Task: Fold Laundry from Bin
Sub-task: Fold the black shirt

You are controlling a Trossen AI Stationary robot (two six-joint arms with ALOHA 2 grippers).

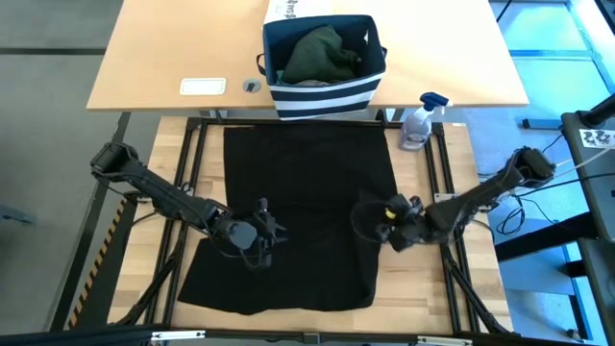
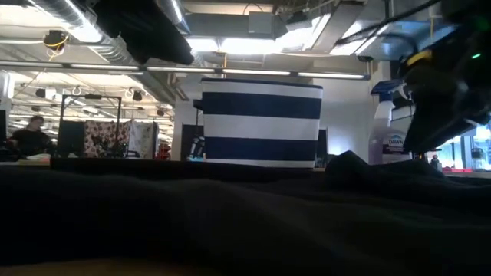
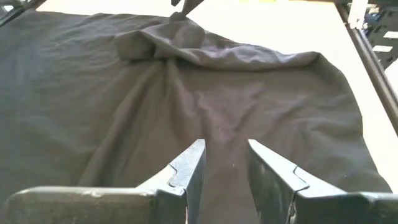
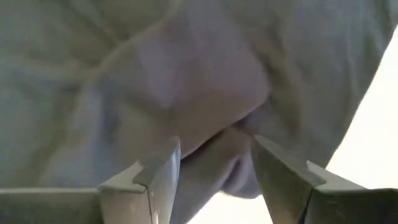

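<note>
Bin (image 1: 325, 91) holds dark green laundry (image 1: 321, 54).

white printed box (image 1: 300, 10): dark printed characters on its top, too small to read
clear spray bottle with blue trigger (image 2: 390, 130): blue label, wording illegible
black-and-white marker tag (image 1: 598, 138): square pattern, no letters readable

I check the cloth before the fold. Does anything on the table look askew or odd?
Yes. The black garment lies mostly flat, but its right edge is bunched into a hump by the right hand. The bin stands upright.
</note>
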